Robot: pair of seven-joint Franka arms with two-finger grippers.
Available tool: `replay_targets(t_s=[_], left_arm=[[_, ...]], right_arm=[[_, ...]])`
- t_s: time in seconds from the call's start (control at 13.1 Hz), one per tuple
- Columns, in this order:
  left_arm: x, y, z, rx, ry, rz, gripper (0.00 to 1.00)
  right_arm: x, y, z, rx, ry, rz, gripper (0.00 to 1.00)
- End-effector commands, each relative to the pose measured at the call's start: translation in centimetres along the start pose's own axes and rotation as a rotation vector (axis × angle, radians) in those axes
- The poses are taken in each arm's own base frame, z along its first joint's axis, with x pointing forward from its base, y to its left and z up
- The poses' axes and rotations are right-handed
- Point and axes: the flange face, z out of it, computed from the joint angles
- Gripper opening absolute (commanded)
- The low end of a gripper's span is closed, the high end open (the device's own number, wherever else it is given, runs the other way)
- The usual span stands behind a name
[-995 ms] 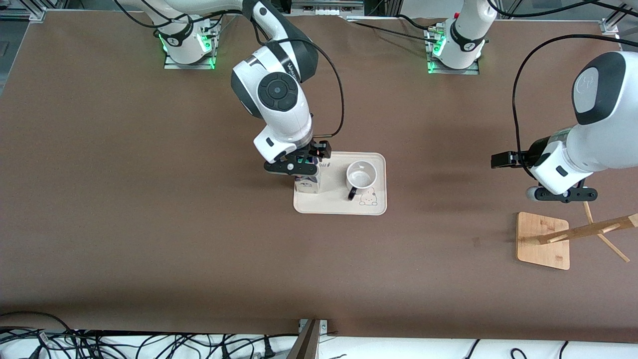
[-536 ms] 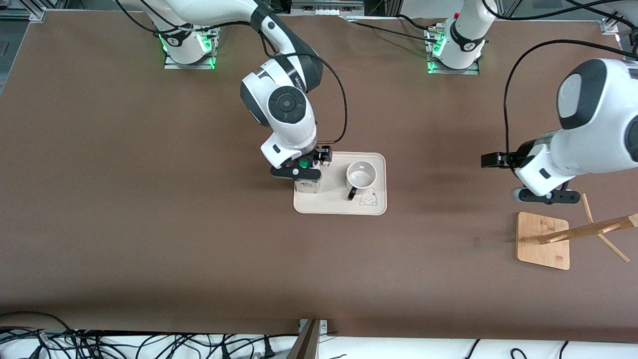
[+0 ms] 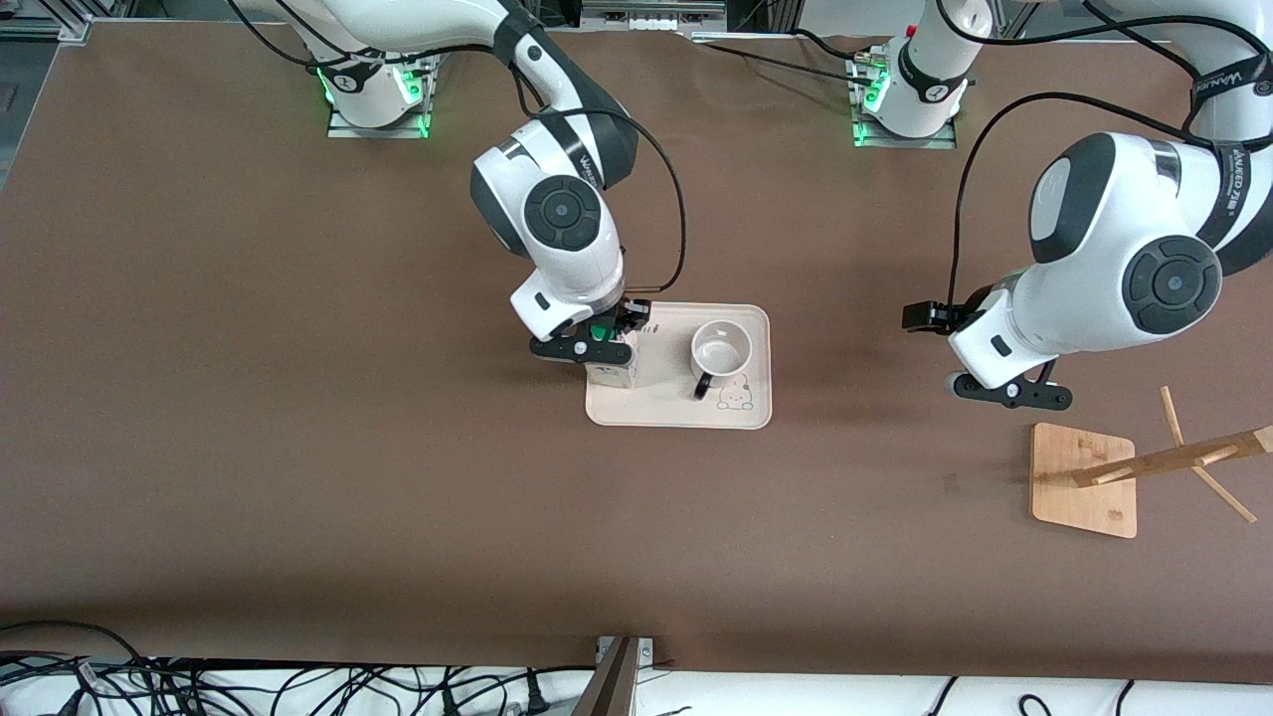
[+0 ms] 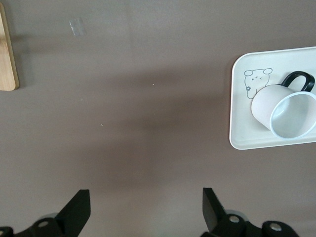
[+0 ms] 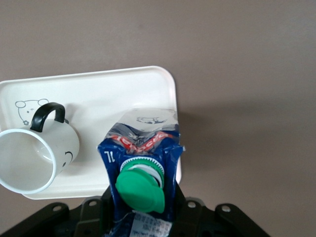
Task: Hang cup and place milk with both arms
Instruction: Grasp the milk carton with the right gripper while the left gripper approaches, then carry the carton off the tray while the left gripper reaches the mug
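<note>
the milk (image 5: 143, 163) fills the middle of the right wrist view, its dark blue gable top and round green cap (image 5: 140, 190) facing the camera. it stands at one end of a cream tray (image 5: 103, 94) on the brown counter (image 5: 237, 59). the cup (image 5: 37, 158) stands upright on the tray beside it, black handle up against a printed bear (image 5: 24, 109).

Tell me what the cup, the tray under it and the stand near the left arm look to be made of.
The cup: likely glazed ceramic, white and smooth, with a black handle.
The tray: probably plastic or melamine, matte cream, rounded corners, a printed bear.
The stand: wood, perhaps bamboo, pale tan with visible grain, pegs on its post.
</note>
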Motion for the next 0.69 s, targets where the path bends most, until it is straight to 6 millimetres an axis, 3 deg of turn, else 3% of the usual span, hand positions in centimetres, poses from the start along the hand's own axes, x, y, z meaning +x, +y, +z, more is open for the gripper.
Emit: replay_targets(t_s=[0.0,0.15,0.31,0.46,0.54,0.61], left_arm=[[0.0,-0.3,1.0,0.018,-0.017,0.012,1.00],[0.7,-0.6,2.2,0.012,-0.032,-0.004,1.00],[0.9,-0.7,2.4,-0.021,-0.035,-0.016,1.00],[1.3,0.7,3.7,-0.043,-0.058,-0.004,1.00],[1.5,2.7,4.5,-0.044,-0.070,0.017,1.00],[1.6,3.5,5.0,-0.038,-0.078,-0.004,1.00]], right_arm=[[1.1,3.5,-6.1,-0.003,-0.037,-0.041,0.43],[3.3,7.8,-9.6,0.005,-0.042,-0.103,0.43],[5.7,13.2,-10.9,0.000,-0.083,-0.178,0.43],[8.2,19.4,-11.2,-0.006,-0.111,-0.232,0.43],[8.9,22.7,-10.9,-0.005,-0.123,-0.260,0.43],[9.3,25.7,-10.4,-0.005,-0.137,-0.270,0.43]])
